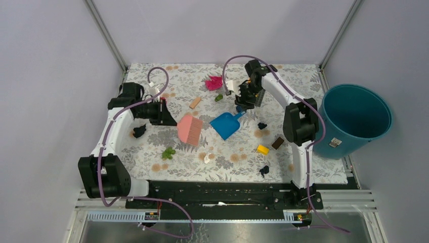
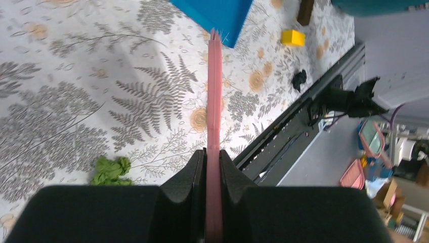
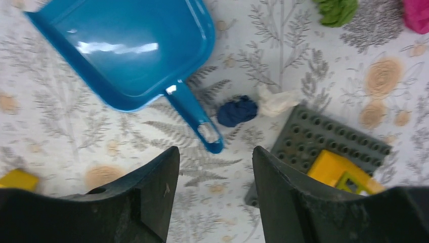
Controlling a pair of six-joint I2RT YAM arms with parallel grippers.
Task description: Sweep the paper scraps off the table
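Paper scraps lie across the table (image 1: 303,81): a magenta wad (image 1: 213,82), green ones (image 1: 218,97) (image 1: 168,152), black ones (image 1: 139,132) (image 1: 262,125) (image 1: 263,170) and a white one (image 1: 207,158). A dark blue scrap (image 3: 238,111) and a white scrap (image 3: 275,101) lie by the blue dustpan's handle (image 3: 195,119). My left gripper (image 2: 212,152) is shut on the pink brush (image 2: 215,101), whose bristles reach toward the dustpan (image 1: 226,124). My right gripper (image 3: 215,152) hangs open just above the handle's end, with nothing between its fingers.
A teal bucket (image 1: 356,119) stands at the table's right edge. A yellow block (image 1: 262,149), a brown block (image 1: 277,143) and a wooden block (image 1: 195,103) lie among the scraps. A grey studded plate (image 3: 324,142) with a yellow piece (image 3: 334,169) sits beside my right fingers.
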